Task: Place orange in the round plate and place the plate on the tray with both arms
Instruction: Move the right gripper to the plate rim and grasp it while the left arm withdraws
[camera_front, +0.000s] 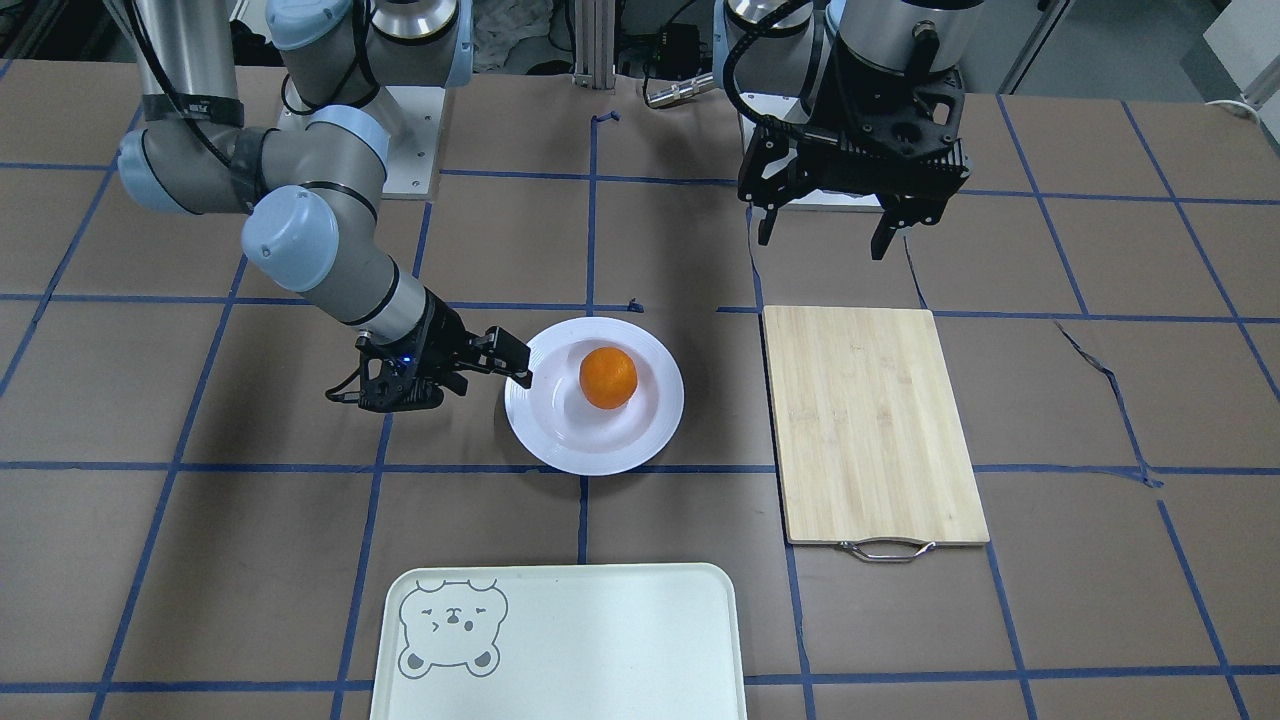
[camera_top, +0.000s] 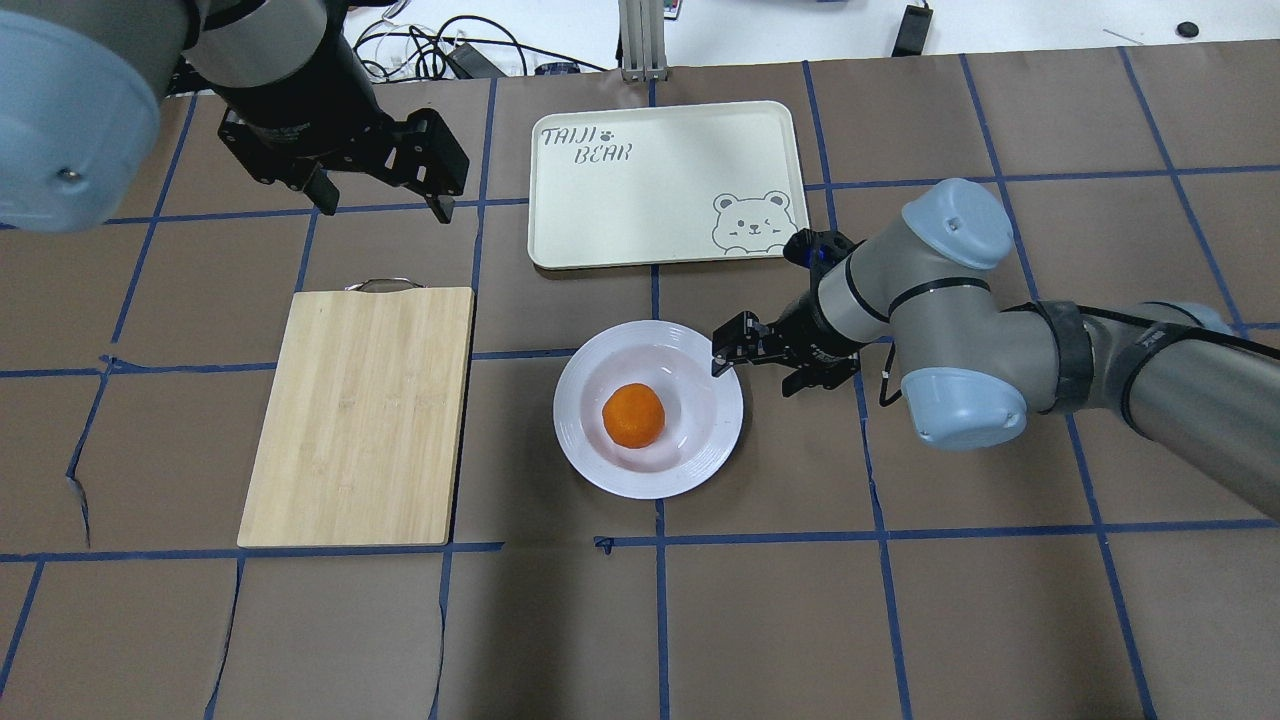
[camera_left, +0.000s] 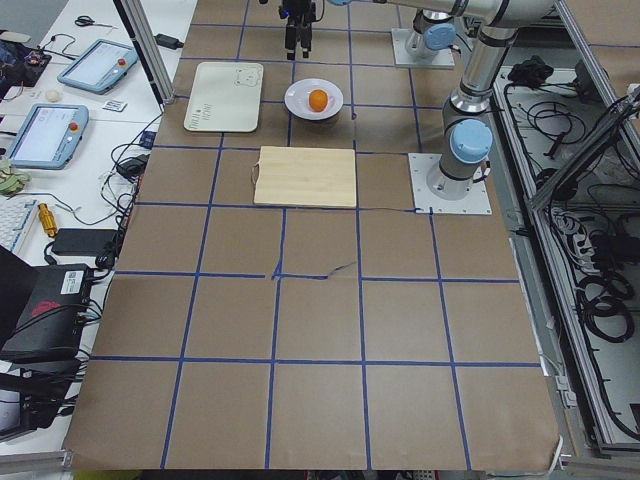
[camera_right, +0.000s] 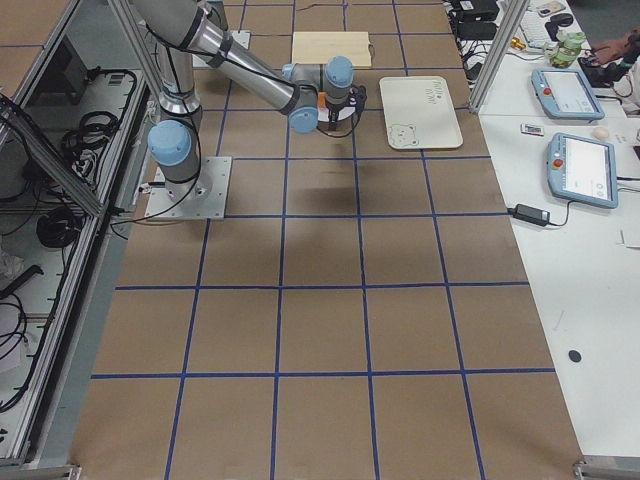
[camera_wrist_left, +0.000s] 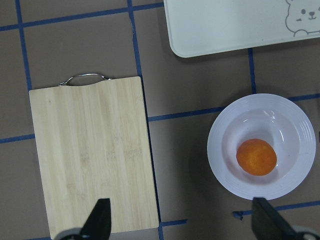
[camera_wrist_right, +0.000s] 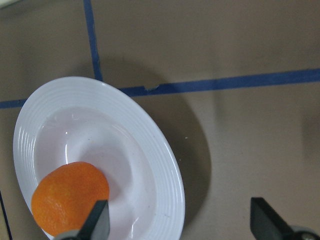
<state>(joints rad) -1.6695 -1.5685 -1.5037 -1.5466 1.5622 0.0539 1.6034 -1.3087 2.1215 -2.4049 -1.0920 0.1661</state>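
The orange (camera_front: 608, 377) (camera_top: 633, 415) (camera_wrist_right: 70, 197) lies in the sunken centre of the round white plate (camera_front: 590, 455) (camera_top: 640, 485) (camera_wrist_right: 150, 150) at mid-table. My right gripper (camera_front: 490, 372) (camera_top: 758, 365) (camera_wrist_right: 182, 220) is open and low at the plate's edge. One finger is over the rim beside the orange and the other is outside the plate. My left gripper (camera_front: 822, 245) (camera_top: 383, 212) (camera_wrist_left: 182, 220) hangs open and empty, high above the table beyond the board's far end. The cream tray (camera_front: 600, 640) (camera_top: 660, 190) with the bear face lies bare, one grid square beyond the plate.
A wooden cutting board (camera_front: 870, 420) (camera_top: 360, 415) with a metal handle lies flat on the left arm's side of the plate. Brown paper with blue tape lines covers the table (camera_top: 900, 600).
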